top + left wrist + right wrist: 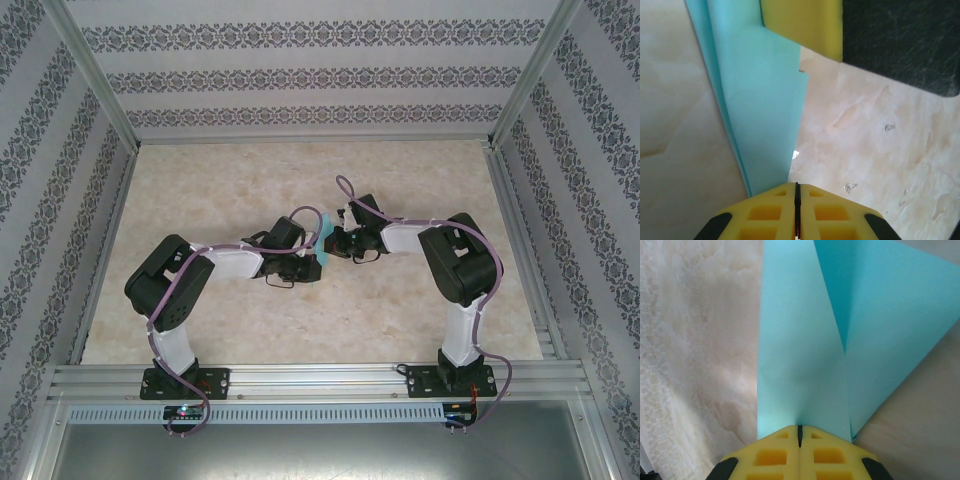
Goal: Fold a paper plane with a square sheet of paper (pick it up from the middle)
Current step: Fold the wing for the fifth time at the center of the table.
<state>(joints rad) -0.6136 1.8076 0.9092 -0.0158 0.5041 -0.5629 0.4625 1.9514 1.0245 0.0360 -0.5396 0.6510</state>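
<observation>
Yellow fingertips almost together fill the foreground: the left gripper [797,192] is still slightly open, with the lower end of the turquoise paper [765,110] running in at its tip, apparently not yet nipped there. The right gripper [800,432] is closed tight, and the partly folded sheet fans out from between its pads, a centre crease and a slanted flap plainly visible.

From overhead, the two arms meet nose to nose over the middle of the table [230,180], and the paper lies between them as a slim blue sliver on the marbled surface.

The sheet looks feather-light and thin. It will likely sag wherever it is unsupported, take a crease at the slightest pinch, and crumple or tear if the two arms pull against each other. Smooth paper may also slide between the pads. The safest holds appear to be along the doubled layers beside the centre crease, where the fold lends some stiffness, rather than out at the single-layer corners, which would simply bend away.
</observation>
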